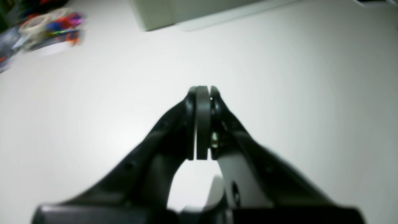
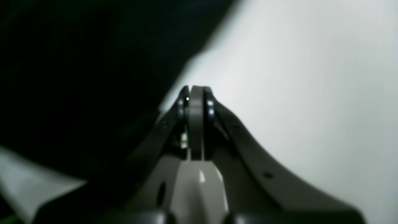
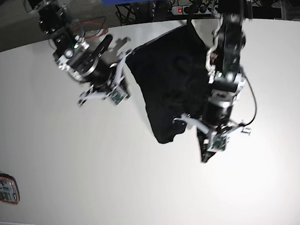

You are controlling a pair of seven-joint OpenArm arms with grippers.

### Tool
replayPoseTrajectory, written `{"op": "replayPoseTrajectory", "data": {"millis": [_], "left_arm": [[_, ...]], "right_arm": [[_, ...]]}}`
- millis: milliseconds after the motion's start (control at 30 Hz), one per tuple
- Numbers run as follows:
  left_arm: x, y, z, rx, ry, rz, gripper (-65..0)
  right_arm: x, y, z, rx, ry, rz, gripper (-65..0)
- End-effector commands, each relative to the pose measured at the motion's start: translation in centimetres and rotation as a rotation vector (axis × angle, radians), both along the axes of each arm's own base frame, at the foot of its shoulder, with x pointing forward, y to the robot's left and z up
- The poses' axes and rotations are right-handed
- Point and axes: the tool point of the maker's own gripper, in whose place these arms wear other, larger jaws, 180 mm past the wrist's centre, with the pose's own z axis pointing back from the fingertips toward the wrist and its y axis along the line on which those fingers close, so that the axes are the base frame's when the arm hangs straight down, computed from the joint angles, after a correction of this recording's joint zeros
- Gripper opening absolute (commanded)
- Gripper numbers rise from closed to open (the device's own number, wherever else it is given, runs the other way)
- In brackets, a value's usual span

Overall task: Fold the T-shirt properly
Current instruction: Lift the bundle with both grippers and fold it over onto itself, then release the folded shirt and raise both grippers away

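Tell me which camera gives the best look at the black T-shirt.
The base view: it shows most of the T-shirt lying spread and rumpled on the white table between the two arms. The right wrist view catches only a dark, blurred mass of it at its left side. The left wrist view shows none of it, mostly bare table.

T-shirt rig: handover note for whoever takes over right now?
Left gripper: shut, empty, over bare white table.
Right gripper: shut, nothing visibly held, right beside the cloth's edge.
Plain black soft-fabric T-shirt: lies between the two arms in the base view, rumpled and partly gathered in, with uneven edges; its exact fold state is unclear.
Done: possibly a first rough fold.
Left: flatten it, square the edges and finish the folds.
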Motion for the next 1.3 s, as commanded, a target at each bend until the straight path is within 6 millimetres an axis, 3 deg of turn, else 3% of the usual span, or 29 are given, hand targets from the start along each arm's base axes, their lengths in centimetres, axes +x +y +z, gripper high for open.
{"op": "replayPoseTrajectory", "data": {"millis": [0, 200, 333, 500, 733, 833, 1067, 1100, 1267], "left_arm": [[-0.6, 0.4, 1.7, -0.012, -0.053, 0.009, -65.0], [-5.7, 5.0, 0.2, 0.020, 0.010, 0.119, -65.0], [-8.9, 6.3, 0.1, 0.042, -0.076, 0.132, -65.0], [-12.4, 4.1, 1.5, 0.237, -0.375, -0.018, -65.0], [-17.9, 3.3, -1.3, 0.340, -0.523, -0.096, -65.0], [-19.6, 4.3, -2.9, 0.407, -0.485, -0.088, -65.0], [-23.7, 4.2, -5.6, 0.467, -0.353, -0.261, -65.0], [-24.3, 4.2, -5.8, 0.471, -0.338, -0.283, -65.0], [-27.2, 4.5, -6.9, 0.498, -0.256, -0.376, -65.0]], "right_arm": [[0.6, 0.0, 1.3, 0.036, -0.047, -0.006, -65.0], [3.1, -1.1, 4.9, 0.139, -0.238, -0.052, -65.0], [3.7, -3.4, 7.5, 0.219, -0.394, -0.112, -65.0], [4.0, -6.3, 11.7, 0.327, -0.639, -0.162, -65.0], [0.7, -10.4, 15.7, 0.425, -0.916, -0.210, -65.0], [-1.2, -13.4, 15.6, 0.425, -0.998, -0.256, -65.0], [-7.5, -20.5, 12.4, 0.368, -1.126, -0.372, -65.0], [-8.7, -21.2, 11.7, 0.329, -1.124, -0.362, -65.0], [-10.9, -22.2, 8.1, 0.166, -0.967, -0.307, -65.0]]}}
